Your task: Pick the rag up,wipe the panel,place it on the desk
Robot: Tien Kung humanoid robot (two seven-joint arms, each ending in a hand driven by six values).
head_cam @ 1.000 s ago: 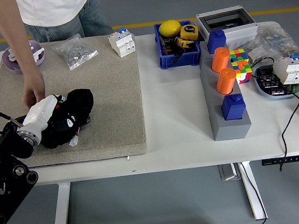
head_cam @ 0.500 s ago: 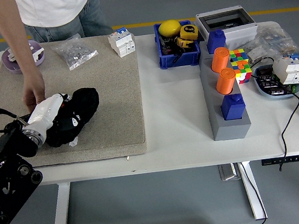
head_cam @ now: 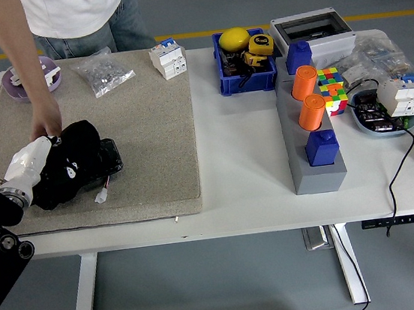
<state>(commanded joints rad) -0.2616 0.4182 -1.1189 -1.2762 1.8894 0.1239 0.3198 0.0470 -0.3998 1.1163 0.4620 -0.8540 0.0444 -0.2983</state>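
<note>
- While your left hand point(head_cam: 30, 163) reaches in from the lower left over the tan mat point(head_cam: 144, 132), its fingers are curled into the black rag point(head_cam: 69, 168) — it has the cloth bunched in its grip, pressed down rather than lifted clear.
- Under the rag's right edge you can see a dark flat panel point(head_cam: 109, 156) lying on the mat; the rag covers most of it, so how much has been wiped cannot be read.
- Watch the small white connector point(head_cam: 102, 194) trailing just beside the panel: a long stroke could snag it and drag the panel off its spot.
- Just beyond your hand, a person's hand point(head_cam: 46, 125) rests at the panel's far-left side, near touching the rag — a wipe pushed that way risks bumping it.
- Because the panel looks light and sits loose on the mat, heavy pressure could slide it instead of cleaning it.
- Farther back lie a bag of parts point(head_cam: 105, 73) and a white breaker block point(head_cam: 168, 59), well apart from the work.
- Your right hand is out of sight.
</note>
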